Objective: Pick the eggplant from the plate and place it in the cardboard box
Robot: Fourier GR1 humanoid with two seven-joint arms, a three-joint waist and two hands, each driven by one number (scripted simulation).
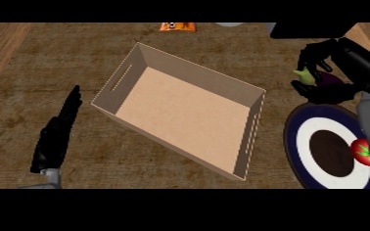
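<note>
In the head view, the right hand (323,73) was curled round the eggplant (329,82), holding it above the table (72,54) near its right edge, just beyond the far rim of the plate (300,142). A tomato (361,150) sat on the plate's right side. The cardboard box (180,107) lay open mid-table, left of the plate. The left hand (57,129) rested near the table's left edge, fingers straight. An orange object (177,26) lay at the far edge.
</note>
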